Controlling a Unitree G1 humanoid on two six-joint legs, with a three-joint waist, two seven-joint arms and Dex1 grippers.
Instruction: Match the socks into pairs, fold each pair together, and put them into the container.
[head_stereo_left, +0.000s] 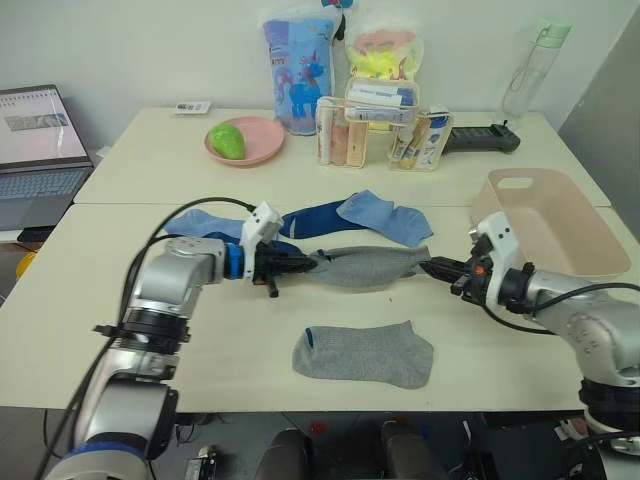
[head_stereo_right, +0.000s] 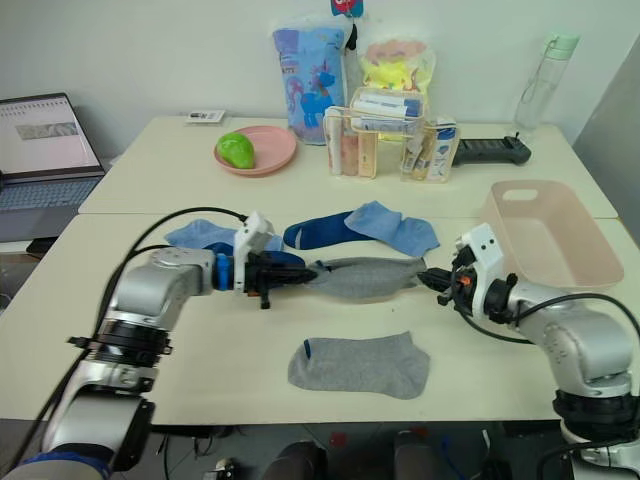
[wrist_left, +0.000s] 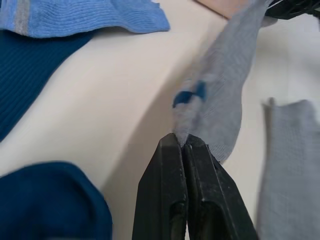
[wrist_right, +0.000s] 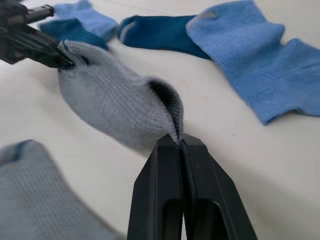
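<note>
Landmark: the held grey sock (head_stereo_left: 372, 266), stretched out mid-table. Left of it, the left gripper (head_stereo_left: 307, 263) has its fingers pressed together on the sock's one end; the left wrist view confirms fabric pinched at the tips. Just behind that end lie a light blue sock (head_stereo_left: 205, 222) and a navy sock (wrist_left: 47, 212), partly under the arm. Behind the held sock's middle: a second navy sock (head_stereo_left: 315, 218) with another light blue sock (head_stereo_left: 385, 216) overlapping it. In front of the held sock, apart from it, the second grey sock (head_stereo_left: 364, 354) lies flat near the table's front edge. Right end of the held sock: right gripper (head_stereo_left: 433, 267), fingers closed on the fabric, also clear in the right wrist view. Right of that and slightly behind, the container (head_stereo_left: 548, 222) looks empty from here, no socks in it. Step, as I read it: first pair, grey, being matched; one grey is held taut between both arms, its mate not yet touched. Next move likely: lay the held sock down flat where it is, still apart from the other grey one, and open both grippers. Needs both arms moving in sync so the sock doesn't sag or twist, and a clean release without dragging it.
</note>
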